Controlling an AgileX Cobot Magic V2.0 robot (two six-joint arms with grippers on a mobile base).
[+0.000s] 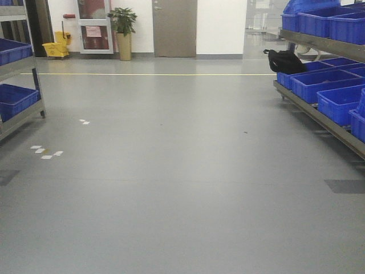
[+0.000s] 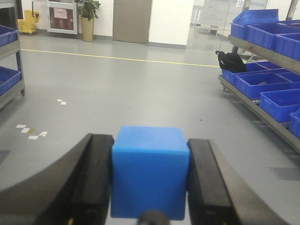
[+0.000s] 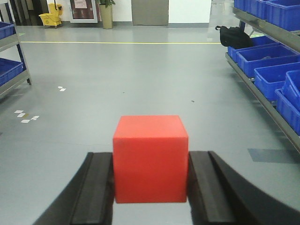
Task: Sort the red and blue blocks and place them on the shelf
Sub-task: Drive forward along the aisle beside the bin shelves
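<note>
A plain blue block (image 2: 150,171) fills the space between the black fingers of my left gripper (image 2: 150,140), which is shut on it. My right gripper (image 3: 150,157) is shut on a plain red block (image 3: 150,159), held above the grey floor. Neither gripper nor block shows in the front view. A grey shelf (image 1: 319,117) with blue bins runs along the right side and is also seen in both wrist views as a shelf (image 2: 255,105) and a shelf (image 3: 262,101). Another shelf (image 1: 23,117) stands at the left edge.
Large blue bins (image 1: 322,83) fill the right rack, and a black bag (image 1: 284,61) lies at its far end. Blue bins (image 1: 14,98) sit in the left rack. A potted plant (image 1: 124,34), a yellow mop bucket (image 1: 57,47) and a door (image 1: 174,27) line the far wall. White paper scraps (image 1: 45,153) lie on the floor.
</note>
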